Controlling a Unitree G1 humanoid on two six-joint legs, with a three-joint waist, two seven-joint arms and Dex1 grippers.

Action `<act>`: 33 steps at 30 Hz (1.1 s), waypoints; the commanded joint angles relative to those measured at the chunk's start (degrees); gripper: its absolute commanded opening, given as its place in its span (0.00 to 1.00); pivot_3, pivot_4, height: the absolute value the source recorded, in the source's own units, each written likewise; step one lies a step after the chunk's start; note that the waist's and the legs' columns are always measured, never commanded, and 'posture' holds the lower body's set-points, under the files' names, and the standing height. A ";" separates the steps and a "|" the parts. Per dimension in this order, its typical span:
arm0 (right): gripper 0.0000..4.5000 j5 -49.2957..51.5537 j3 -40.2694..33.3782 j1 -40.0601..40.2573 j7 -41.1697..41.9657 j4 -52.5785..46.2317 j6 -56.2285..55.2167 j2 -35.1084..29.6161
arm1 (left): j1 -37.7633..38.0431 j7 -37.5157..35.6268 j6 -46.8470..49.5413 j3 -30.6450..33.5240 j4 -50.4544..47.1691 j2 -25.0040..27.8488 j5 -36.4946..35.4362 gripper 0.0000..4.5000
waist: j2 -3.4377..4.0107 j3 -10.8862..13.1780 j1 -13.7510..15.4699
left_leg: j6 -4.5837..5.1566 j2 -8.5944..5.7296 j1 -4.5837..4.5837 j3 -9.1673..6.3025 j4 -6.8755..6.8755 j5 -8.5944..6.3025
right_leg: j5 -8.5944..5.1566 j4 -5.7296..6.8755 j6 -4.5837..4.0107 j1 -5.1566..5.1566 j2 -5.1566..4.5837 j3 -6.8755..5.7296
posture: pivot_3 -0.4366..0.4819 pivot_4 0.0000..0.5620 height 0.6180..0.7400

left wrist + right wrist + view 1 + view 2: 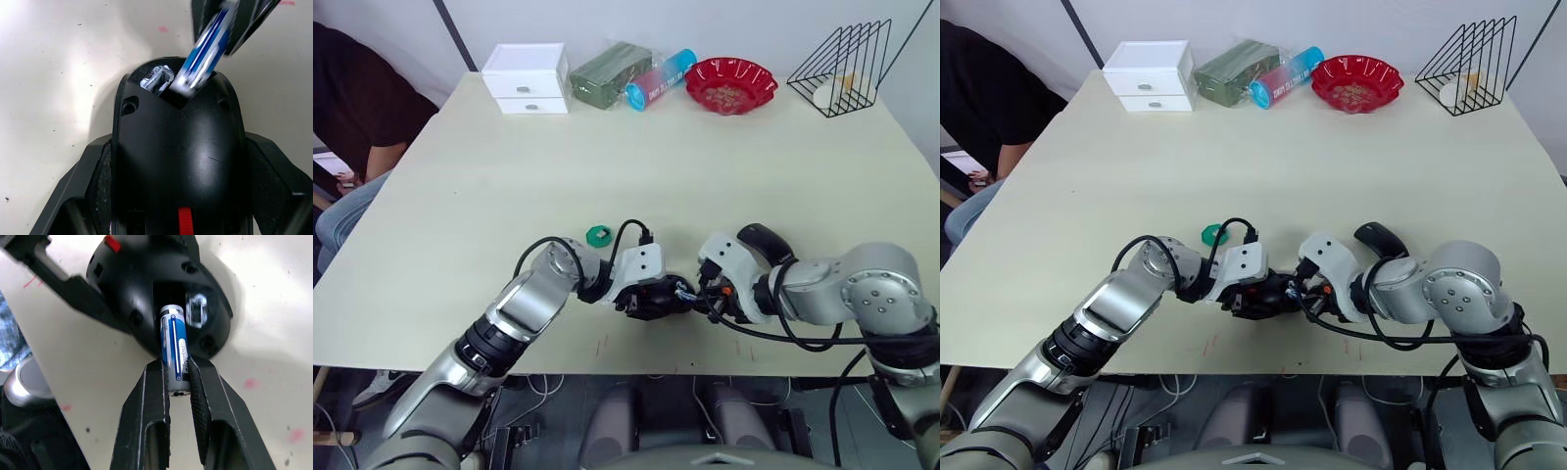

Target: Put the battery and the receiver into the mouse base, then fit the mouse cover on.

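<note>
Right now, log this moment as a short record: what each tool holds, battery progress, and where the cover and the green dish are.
left tool: shut on the mouse base, steadying it on the table
right tool: shut on the battery
battery: one end in the base's compartment, not yet seated
mouse cover: on the table beyond the right arm
green dish: on the table beyond the left arm

You see the battery only as a blur in the left wrist view. The mouse base sits mostly hidden between both arms.
</note>
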 commanded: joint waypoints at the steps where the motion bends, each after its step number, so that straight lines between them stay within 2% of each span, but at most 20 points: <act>1: 0.01 4.17 1.07 -0.95 -5.48 1.95 0.36 0.52 | 1.51 0.73 1.34 -1.77 2.15 0.15 1.12 0.66 | -0.01 -0.01 -0.01 | 0.00 0.00 0.00 0.00 0.00 0.00 | 0.00 0.00 0.00 0.00 0.00 0.00 | 0.48 0.27 1.00; 7: 0.01 9.18 1.86 -2.23 -10.57 4.08 0.36 0.46 | 1.79 0.96 1.40 -1.70 2.00 0.24 1.13 0.66 | -0.02 -0.03 -0.09 | 0.00 0.01 0.02 -0.01 -0.01 0.00 | 0.00 0.01 0.00 0.00 0.00 0.00 | 0.48 0.27 1.00; 9: 0.24 10.23 2.23 -2.67 -10.66 4.02 0.36 0.40 | 1.69 1.07 1.43 -1.76 2.00 0.12 1.13 0.66 | -0.02 -0.03 -0.10 | 0.00 0.02 0.02 -0.01 -0.01 0.00 | 0.00 0.01 0.00 0.00 0.00 0.00 | 0.48 0.27 1.00; 10: 0.32 10.58 2.11 -2.81 -10.43 3.89 0.36 0.07 | 1.65 1.06 1.37 -1.80 2.03 0.12 1.15 0.66 | -0.02 -0.03 -0.09 | 0.00 0.02 0.02 -0.01 -0.01 0.00 | 0.00 0.01 0.00 0.00 0.00 0.00 | 0.48 0.27 1.00; 11: 0.45 10.90 2.01 -2.89 -10.41 3.84 0.36 -0.20 | 1.63 1.04 1.32 -1.83 2.05 0.14 1.16 0.66 | -0.02 -0.03 -0.09 | 0.00 0.02 0.02 -0.01 -0.01 0.00 | 0.00 0.01 0.00 0.00 0.00 -0.01 | 0.48 0.27 1.00; 13: 0.64 11.49 2.30 -3.41 -9.38 3.42 0.36 -1.56 | 1.60 0.96 1.23 -1.86 2.03 0.25 1.17 0.66 | -0.02 -0.03 -0.10 | 0.00 0.02 0.02 -0.01 -0.01 0.00 | 0.00 0.00 0.00 0.00 0.00 -0.01 | 0.48 0.27 1.00; 16: 0.84 10.69 0.89 -3.79 -7.71 2.90 0.14 -3.03 | 1.58 0.86 1.35 -1.95 1.91 0.31 1.11 0.66 | -0.03 -0.02 -0.06 | 0.00 0.03 -0.02 -0.02 -0.01 0.00 | 0.00 -0.01 -0.01 -0.01 -0.01 -0.03 | 0.48 0.27 1.00; 21: 0.84 7.74 -1.63 -0.75 -0.41 -2.36 -2.50 -8.99 | 1.61 0.66 1.20 -1.79 2.14 0.47 1.04 0.66 | -0.04 -0.01 0.00 | 0.01 0.04 -0.07 -0.06 -0.04 0.00 | 0.00 -0.10 0.00 -0.01 -0.05 -0.10 | 0.48 0.27 1.00; 23: 0.84 3.45 -1.14 0.84 5.08 -5.78 -5.73 -11.92 | 1.53 0.60 1.03 -1.80 2.28 0.48 1.08 0.66 | -0.04 -0.01 -0.04 | 0.01 0.03 -0.08 -0.05 -0.04 -0.01 | 0.00 -0.12 0.00 -0.01 -0.05 -0.09 | 0.48 0.27 1.00; 29: 0.84 -12.66 -2.56 13.46 25.66 -12.14 -27.10 -17.62 | 1.00 0.50 0.67 -1.89 2.79 0.24 1.21 0.66 | -0.06 0.00 0.09 | 0.01 0.00 -0.11 -0.12 -0.06 -0.01 | -0.01 -0.19 0.01 0.01 -0.03 -0.18 | 0.48 0.27 1.00; 32: 0.65 -17.63 -2.50 17.15 30.79 -12.00 -32.85 -17.94 | 0.87 0.38 0.47 -1.95 2.92 0.19 1.38 0.66 | -0.07 0.00 0.00 | 0.01 0.00 -0.08 -0.07 -0.05 0.00 | -0.01 -0.18 0.02 0.00 -0.02 -0.11 | 0.48 0.27 1.00; 33: 0.54 -18.96 -2.68 18.11 32.08 -11.83 -34.68 -17.52 | 0.84 0.36 0.46 -1.96 2.94 0.16 1.38 0.66 | -0.07 0.00 0.00 | 0.01 -0.01 -0.07 -0.08 -0.05 0.00 | -0.01 -0.18 0.02 0.01 -0.02 -0.12 | 0.48 0.27 1.00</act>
